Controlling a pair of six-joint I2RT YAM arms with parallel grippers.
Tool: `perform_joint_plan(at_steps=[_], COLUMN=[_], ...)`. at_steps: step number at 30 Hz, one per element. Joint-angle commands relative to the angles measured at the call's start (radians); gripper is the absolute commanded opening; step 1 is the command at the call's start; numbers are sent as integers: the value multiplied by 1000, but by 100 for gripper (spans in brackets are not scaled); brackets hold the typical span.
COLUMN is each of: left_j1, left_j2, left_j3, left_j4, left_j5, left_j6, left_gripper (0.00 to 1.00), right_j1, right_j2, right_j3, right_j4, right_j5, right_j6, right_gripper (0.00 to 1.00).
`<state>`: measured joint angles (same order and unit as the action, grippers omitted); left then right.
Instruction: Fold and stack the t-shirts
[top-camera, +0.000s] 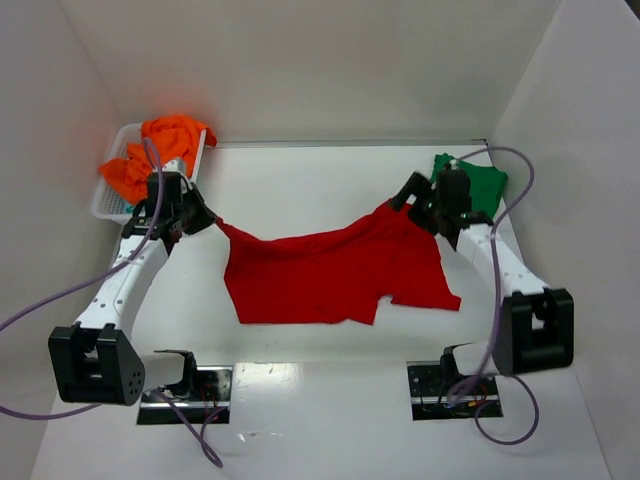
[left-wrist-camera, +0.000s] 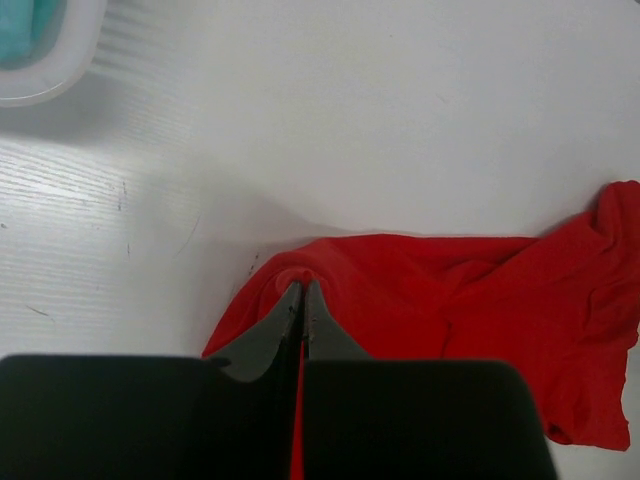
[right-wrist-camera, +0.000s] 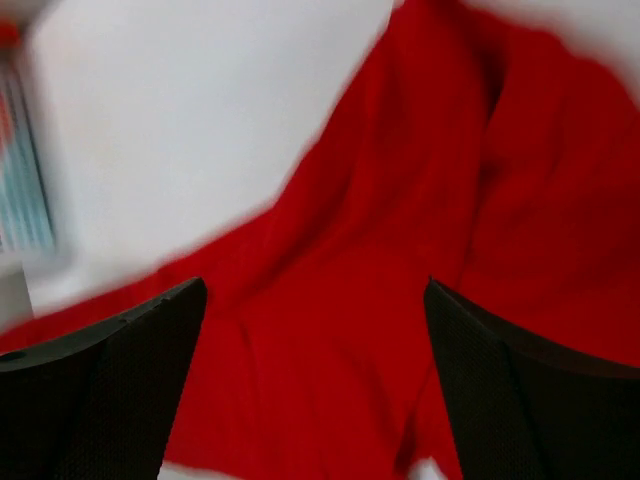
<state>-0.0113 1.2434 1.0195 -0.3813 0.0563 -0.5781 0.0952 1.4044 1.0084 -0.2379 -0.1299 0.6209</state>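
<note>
Our left gripper (left-wrist-camera: 301, 292) clamps the red t-shirt (top-camera: 330, 275), spread right of the white basket (top-camera: 104, 206), while our right gripper (right-wrist-camera: 315, 300) stands parted over the corner farthest from that basket; we should tug it flat before folding

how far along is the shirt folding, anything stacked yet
No stack shows yet. The green t-shirt lies alone at the far right. In hand: the red t-shirt, unfolded, one corner pinched by the shut left pincer, the right pincer open over it. To do: the orange t-shirt and the teal t-shirt sit in the basket.
</note>
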Motion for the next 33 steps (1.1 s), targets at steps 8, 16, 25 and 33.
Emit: perform_joint_plan(at_steps=[8,16,25,33], left_j1=[-1,-1,-1,-1], left_j2=[-30,-48,-48,-39], left_j3=[-7,-7,-7,-16], left_j4=[62,62,53,53], left_j5=[16,-3,-12,-12], left_j6=[18,9,9,9], left_gripper=[0,0,0,0], right_j1=[284,317,327,327], right_j2=[-185,-185,-194,-176], right_j3=[-275,-338,-412,-422], right_j4=[-78,-143,-133,-58], right_j5=[7,61,52,-3], right_j6=[184,194,184,195], right_gripper=[83,73,73,69])
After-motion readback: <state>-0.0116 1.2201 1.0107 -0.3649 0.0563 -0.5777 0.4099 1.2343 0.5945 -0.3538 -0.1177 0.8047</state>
